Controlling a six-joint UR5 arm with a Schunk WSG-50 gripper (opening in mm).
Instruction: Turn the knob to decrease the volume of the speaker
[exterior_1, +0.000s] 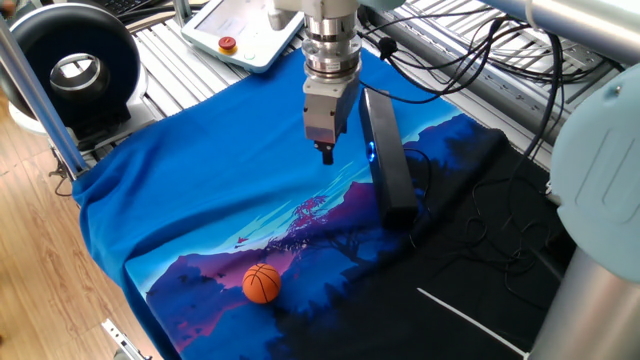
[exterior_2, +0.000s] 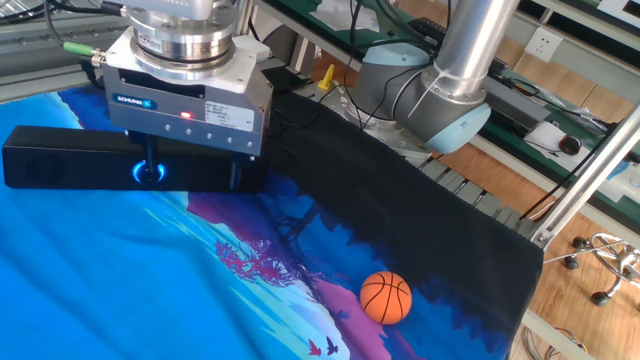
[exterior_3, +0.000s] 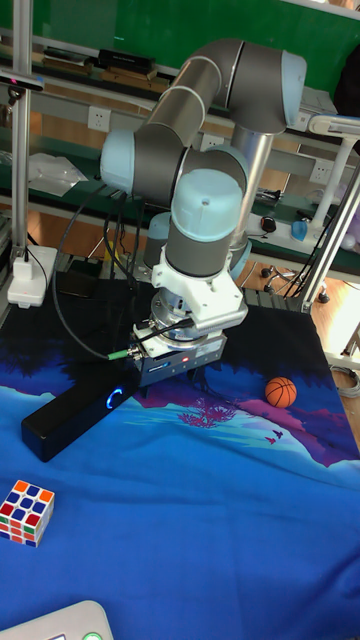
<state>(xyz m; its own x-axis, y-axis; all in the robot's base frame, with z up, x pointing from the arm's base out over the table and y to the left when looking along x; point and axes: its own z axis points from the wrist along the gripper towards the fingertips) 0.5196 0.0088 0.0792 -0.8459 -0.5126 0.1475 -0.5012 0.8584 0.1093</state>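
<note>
The speaker (exterior_1: 388, 160) is a long black bar lying on the blue cloth; it also shows in the other fixed view (exterior_2: 60, 160) and the tall view (exterior_3: 80, 412). Its knob (exterior_1: 371, 152) glows blue on the front face (exterior_3: 114, 398). My gripper (exterior_1: 325, 152) points straight down just in front of that face, a short gap left of the knob. Its fingers are wide open with nothing between them. In the other fixed view a finger (exterior_2: 150, 160) stands in front of the knob's glow (exterior_2: 140, 176) and partly hides it.
An orange ball (exterior_1: 262, 283) lies near the cloth's front corner. A Rubik's cube (exterior_3: 25, 512) sits on the cloth. A round black ring-shaped device (exterior_1: 75, 65) and a teach pendant (exterior_1: 235, 35) stand beyond the cloth. Loose cables (exterior_1: 500, 215) trail across the black cloth.
</note>
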